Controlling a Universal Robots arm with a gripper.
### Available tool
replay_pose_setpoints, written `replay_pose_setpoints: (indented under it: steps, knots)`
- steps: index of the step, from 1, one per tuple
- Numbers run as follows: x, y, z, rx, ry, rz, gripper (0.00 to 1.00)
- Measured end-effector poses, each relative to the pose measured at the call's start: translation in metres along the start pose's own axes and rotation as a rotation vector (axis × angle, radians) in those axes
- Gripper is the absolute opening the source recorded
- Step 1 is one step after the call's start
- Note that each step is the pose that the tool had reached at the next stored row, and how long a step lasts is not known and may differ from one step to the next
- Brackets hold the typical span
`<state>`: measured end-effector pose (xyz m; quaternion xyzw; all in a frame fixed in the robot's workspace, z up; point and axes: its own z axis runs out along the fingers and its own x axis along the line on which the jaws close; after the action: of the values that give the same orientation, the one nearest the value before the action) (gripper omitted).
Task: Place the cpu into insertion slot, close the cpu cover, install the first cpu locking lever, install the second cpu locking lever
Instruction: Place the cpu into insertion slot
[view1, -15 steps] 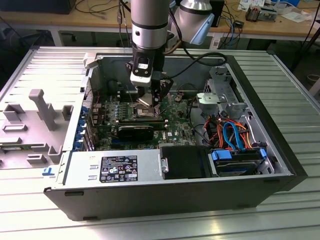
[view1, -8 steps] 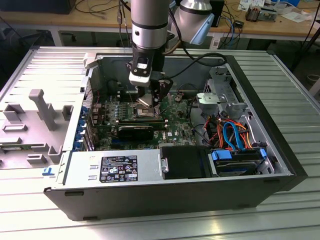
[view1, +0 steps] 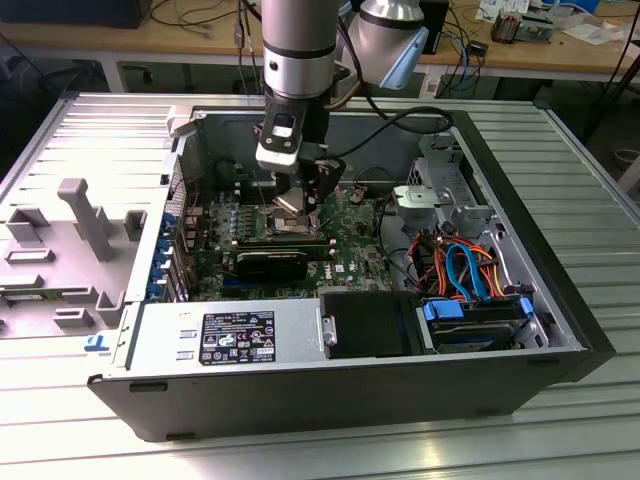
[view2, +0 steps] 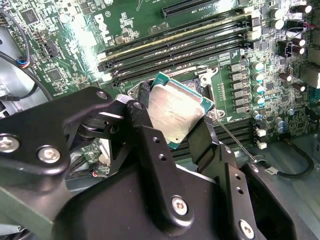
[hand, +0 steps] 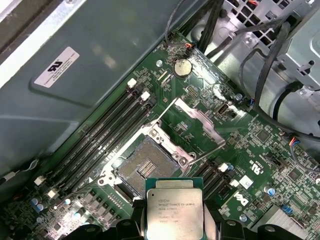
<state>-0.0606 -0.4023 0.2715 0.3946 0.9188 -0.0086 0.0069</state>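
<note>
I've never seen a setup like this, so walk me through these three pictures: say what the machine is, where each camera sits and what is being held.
The machine is a single robot arm with a two-fingered gripper. The exterior view comes from a camera off the arm: it shows an open computer case lying on a ribbed metal table, with the arm reaching down into it. Both wrist views come from cameras riding on the arm, so they look closely at the green motherboard inside. The gripper is shut on the cpu, a small square chip with a silver-grey top, clamped at two opposite edges. Close by is the insertion slot, dark and bare, with the cpu cover swung open beside it. So the chip is not yet seated.
</note>
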Motion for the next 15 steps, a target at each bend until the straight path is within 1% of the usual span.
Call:
replay_pose_setpoints:
  steps: [7, 9, 15]
  knots:
    - [0.0000, 0.0000, 0.0000, 0.0018, -0.0011, 0.025, 0.54]
    - [0.0000, 0.0000, 0.0001, 0.0034, -0.0025, 0.033, 0.54]
    - [0.0000, 0.0000, 0.0000, 0.0052, -0.0041, 0.043, 0.54]
